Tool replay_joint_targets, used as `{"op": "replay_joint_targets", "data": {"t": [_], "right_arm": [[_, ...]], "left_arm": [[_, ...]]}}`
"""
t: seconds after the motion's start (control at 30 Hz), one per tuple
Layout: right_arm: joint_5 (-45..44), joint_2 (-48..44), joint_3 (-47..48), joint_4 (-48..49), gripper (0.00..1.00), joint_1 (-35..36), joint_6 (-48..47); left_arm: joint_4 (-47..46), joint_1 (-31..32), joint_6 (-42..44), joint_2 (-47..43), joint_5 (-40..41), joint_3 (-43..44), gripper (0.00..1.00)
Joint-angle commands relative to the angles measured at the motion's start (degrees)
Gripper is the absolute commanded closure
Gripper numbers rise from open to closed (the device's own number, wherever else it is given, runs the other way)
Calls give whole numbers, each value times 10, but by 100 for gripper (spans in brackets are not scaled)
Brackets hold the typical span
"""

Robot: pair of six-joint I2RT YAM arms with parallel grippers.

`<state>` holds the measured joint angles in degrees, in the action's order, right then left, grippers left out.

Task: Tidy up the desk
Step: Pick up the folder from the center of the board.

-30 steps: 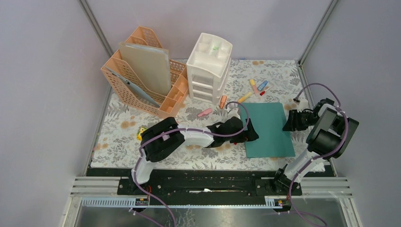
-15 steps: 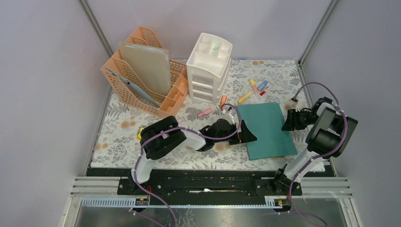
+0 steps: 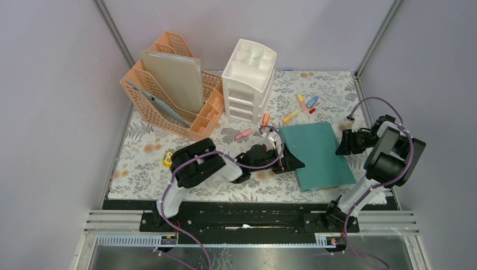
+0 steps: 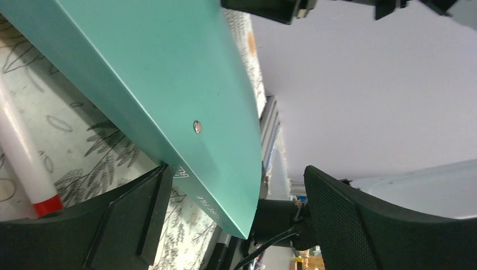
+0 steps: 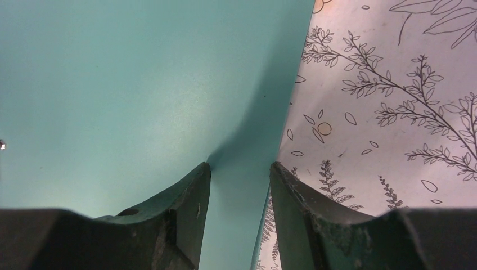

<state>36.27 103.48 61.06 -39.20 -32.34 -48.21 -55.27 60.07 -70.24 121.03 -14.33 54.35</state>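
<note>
As I scan the cloth-covered tabletop (image 3: 138, 163), which fills the cell floor with a black rail along its near edge, its far-left corner carries a peach lattice file rack (image 3: 163, 104). A stiff beige folder (image 3: 174, 79) and a grey one stand in its slots. At the middle of the far edge is a white plastic drawer unit (image 3: 249, 79), with something small and greenish in a top compartment. Pink (image 3: 243, 134) and orange (image 3: 265, 119) highlighters lie in front of it, and more pens (image 3: 306, 104) are scattered toward the far-right corner. My left tool (image 4: 233, 169) is spread wide, straddling the lifted near-left corner of the smooth teal folder (image 3: 318, 154). A white marker (image 4: 22, 163) lies beside it. Near the right edge my right tool (image 5: 239, 169) pinches the folder's edge, puckering it.
</note>
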Motion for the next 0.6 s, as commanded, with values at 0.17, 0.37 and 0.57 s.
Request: {"op": "replay_joint_targets", "data": {"t": [0.17,0.37,0.57], "right_arm": [[-2,38,-29,-79,50,23,0],[-1,41,-27,-80,50,23,0],[-1,42,-28,-80,50,23,-1]], "left_arm": [[-218,-6,-40,14,5,18,10],[-248,-6,-70,29,6,25,12],[-300,-7,-107,57,3,43,27]]}}
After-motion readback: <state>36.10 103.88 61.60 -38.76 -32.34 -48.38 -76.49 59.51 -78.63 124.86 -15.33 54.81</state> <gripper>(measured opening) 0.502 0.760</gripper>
